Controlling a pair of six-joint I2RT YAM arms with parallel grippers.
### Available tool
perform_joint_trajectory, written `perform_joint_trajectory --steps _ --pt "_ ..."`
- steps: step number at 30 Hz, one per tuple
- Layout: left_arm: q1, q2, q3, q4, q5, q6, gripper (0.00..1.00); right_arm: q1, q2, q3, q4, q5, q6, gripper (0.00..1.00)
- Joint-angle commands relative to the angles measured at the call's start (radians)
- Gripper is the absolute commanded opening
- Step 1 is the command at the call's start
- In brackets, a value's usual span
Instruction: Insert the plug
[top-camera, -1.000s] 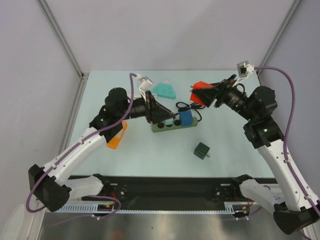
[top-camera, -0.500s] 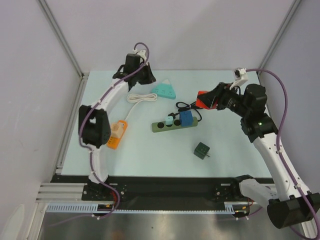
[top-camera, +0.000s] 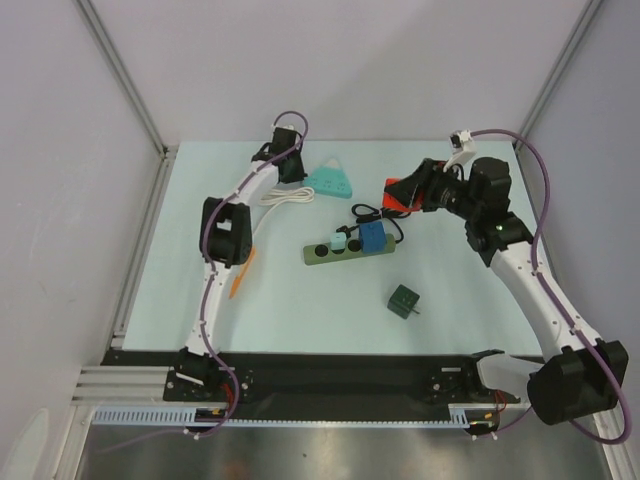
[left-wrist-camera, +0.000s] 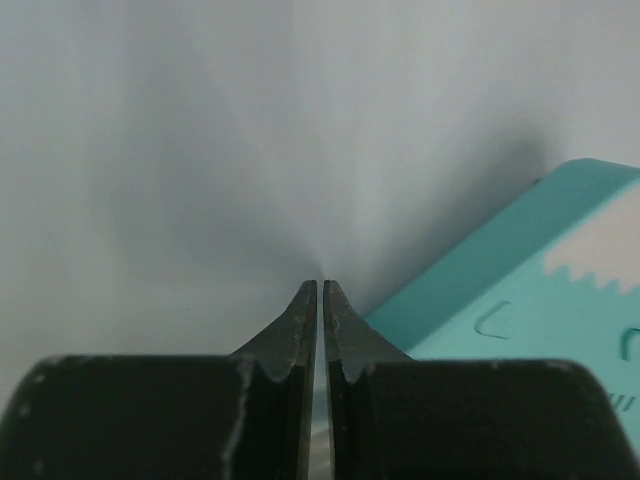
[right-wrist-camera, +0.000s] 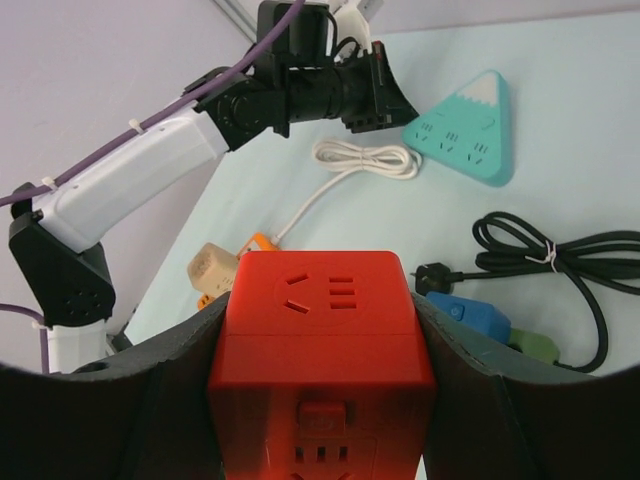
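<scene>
The plug (top-camera: 404, 300) is a small dark green cube with a short prong on its right side. It lies alone on the table (top-camera: 290, 310), at 5 o'clock from the strip (top-camera: 320, 255) and well apart from both grippers.

The right gripper (right-wrist-camera: 322, 335) is spread wide around a red cube (right-wrist-camera: 320, 290), its fingers pressed against the cube's two sides. In the top view it holds the cube at 1 o'clock from the strip.

The left gripper (left-wrist-camera: 320, 300) has its fingers together, with only a hairline gap between them and nothing held. It sits just beside the teal triangle (top-camera: 328, 180), at 11 o'clock from the strip.

There are four plugs: the loose green one, a beige one on the orange block, plus a teal plug (top-camera: 339, 242) and a blue plug (top-camera: 371, 237) seated side by side in the olive strip. There are four socket blocks: the strip, the teal triangle, the red cube and the orange block. There are two cords: a white cord (top-camera: 285, 197) bundled by the triangle, and a black cord (top-camera: 372, 212) coiled behind the strip. The orange block (right-wrist-camera: 212, 268) lies at 9 o'clock from the strip, partly hidden by the left arm.
</scene>
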Motion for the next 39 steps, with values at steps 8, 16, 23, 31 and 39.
perform_joint_trajectory --steps 8,16,23,31,39 --pt "-0.018 0.059 0.061 0.054 0.128 -0.106 0.07 -0.002 0.022 0.025 0.004 0.037 -0.049 0.0" --pt "-0.134 0.01 -0.104 0.19 0.332 -0.186 0.06 -0.038 0.091 0.115 -0.131 0.128 -0.18 0.0" --pt "-0.22 0.027 -0.122 0.298 0.418 -0.26 0.08 -0.07 0.269 0.262 -0.277 0.226 -0.371 0.0" --pt "-0.196 -0.034 -0.126 0.269 0.433 -0.238 0.12 -0.157 0.621 0.517 -0.333 0.109 -0.632 0.0" --pt "-0.15 -0.119 -0.154 0.29 0.234 -0.161 0.23 -0.206 0.797 0.736 -0.395 0.079 -0.69 0.0"
